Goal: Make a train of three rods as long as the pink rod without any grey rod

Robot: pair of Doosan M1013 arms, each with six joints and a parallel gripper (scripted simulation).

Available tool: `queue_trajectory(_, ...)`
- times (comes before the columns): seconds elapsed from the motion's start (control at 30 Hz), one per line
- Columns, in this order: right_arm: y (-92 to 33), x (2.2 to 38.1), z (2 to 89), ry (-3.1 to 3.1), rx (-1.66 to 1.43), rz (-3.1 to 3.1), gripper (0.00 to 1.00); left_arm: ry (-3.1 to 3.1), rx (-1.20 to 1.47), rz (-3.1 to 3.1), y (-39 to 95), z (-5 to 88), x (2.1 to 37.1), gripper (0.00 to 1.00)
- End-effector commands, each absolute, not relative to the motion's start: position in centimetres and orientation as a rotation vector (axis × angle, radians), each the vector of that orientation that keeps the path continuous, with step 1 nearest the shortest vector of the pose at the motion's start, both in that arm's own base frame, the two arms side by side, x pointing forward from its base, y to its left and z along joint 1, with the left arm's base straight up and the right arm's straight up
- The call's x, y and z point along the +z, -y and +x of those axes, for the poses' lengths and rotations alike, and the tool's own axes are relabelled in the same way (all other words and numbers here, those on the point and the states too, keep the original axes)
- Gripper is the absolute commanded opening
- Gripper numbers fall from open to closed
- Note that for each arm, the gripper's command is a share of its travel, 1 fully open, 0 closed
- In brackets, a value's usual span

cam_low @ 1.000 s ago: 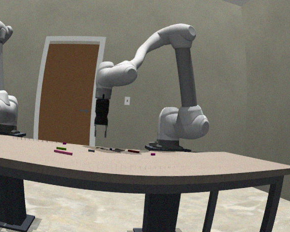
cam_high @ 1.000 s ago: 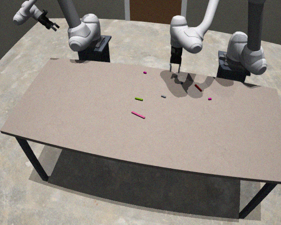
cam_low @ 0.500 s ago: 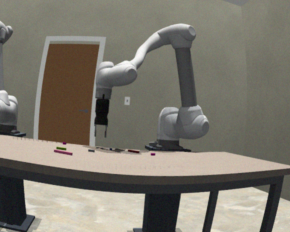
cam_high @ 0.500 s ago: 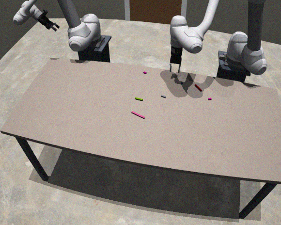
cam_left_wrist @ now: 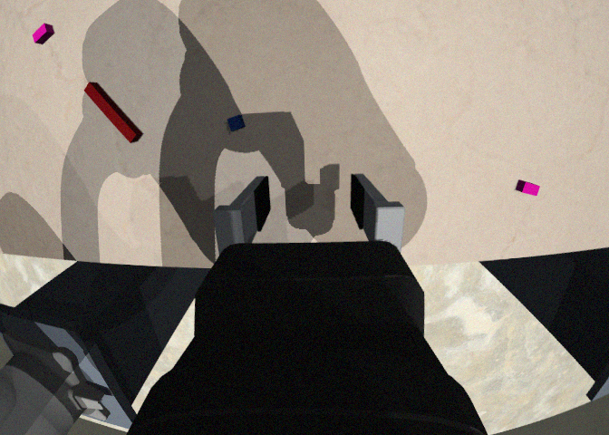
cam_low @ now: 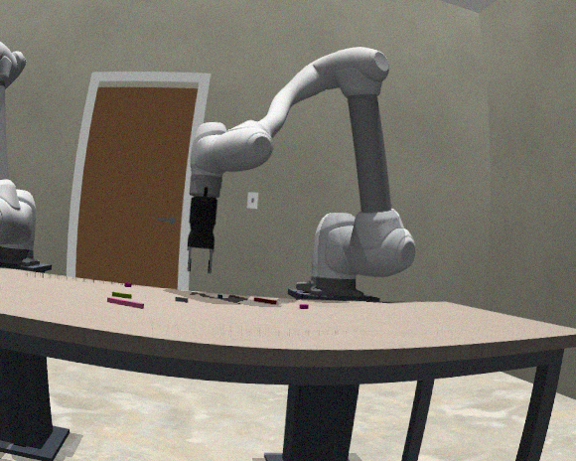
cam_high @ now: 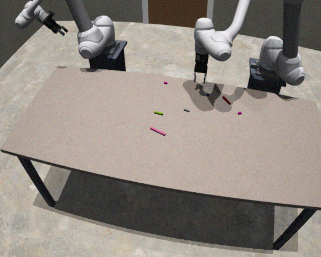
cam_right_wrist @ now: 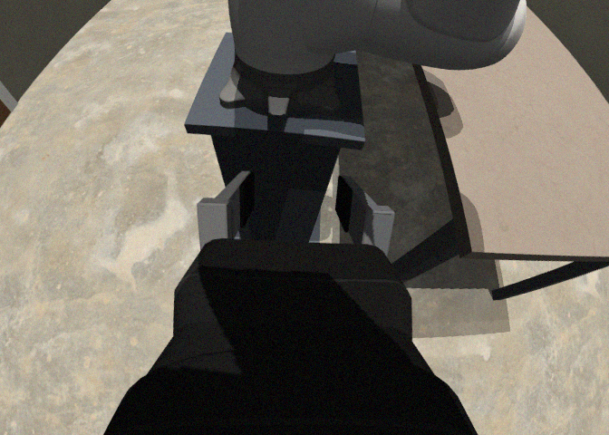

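The pink rod [cam_high: 158,131] [cam_low: 125,302] lies near the table's middle. The lime rod [cam_high: 158,113] [cam_low: 121,295] lies behind it. The red rod [cam_high: 226,100] [cam_low: 265,300] [cam_left_wrist: 112,111] and the small blue rod [cam_high: 207,94] [cam_low: 219,296] [cam_left_wrist: 236,123] lie in the arm's shadow. One magenta rod [cam_high: 239,113] [cam_low: 304,306] [cam_left_wrist: 43,33] lies beyond the red rod, another magenta rod [cam_high: 165,82] [cam_low: 128,284] [cam_left_wrist: 527,188] near the back edge. All lie apart. My left gripper [cam_high: 200,78] [cam_low: 199,265] [cam_left_wrist: 310,192] is open and empty, above the back edge. My right gripper [cam_high: 63,31] [cam_right_wrist: 295,190] is open and empty, off the table.
A grey rod [cam_high: 186,110] [cam_low: 182,299] lies between the lime rod and the blue rod. The table [cam_high: 100,144] [cam_low: 403,328] has its back edge beside both arm pedestals. The right arm's gripper hangs out over the floor, far behind the table's corner.
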State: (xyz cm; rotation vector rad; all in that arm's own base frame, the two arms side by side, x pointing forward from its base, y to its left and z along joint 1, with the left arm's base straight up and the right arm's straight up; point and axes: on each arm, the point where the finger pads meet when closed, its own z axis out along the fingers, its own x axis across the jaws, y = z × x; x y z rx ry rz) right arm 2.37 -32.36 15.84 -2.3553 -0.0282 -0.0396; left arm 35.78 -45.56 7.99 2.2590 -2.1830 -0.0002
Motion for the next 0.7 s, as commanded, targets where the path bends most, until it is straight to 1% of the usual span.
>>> queue_trajectory(0.0,32.4,15.9,2.4,0.028,-0.040,-2.356,1.00,2.134,0.002,2.306,45.3,36.0,8.1,1.00)
queue_trajectory(0.1,32.4,15.9,2.4,0.028,-0.040,-2.356,1.00,2.098,0.002,2.338,45.1,36.2,8.1,1.00)
queue_trajectory(0.6,32.4,15.9,2.4,0.028,-0.040,-2.356,1.00,1.415,0.002,2.805,41.8,38.7,8.1,1.00)
queue_trajectory(0.67,32.4,15.9,2.4,0.028,-0.040,-2.356,1.00,1.415,0.002,2.805,41.8,38.7,8.1,1.00)
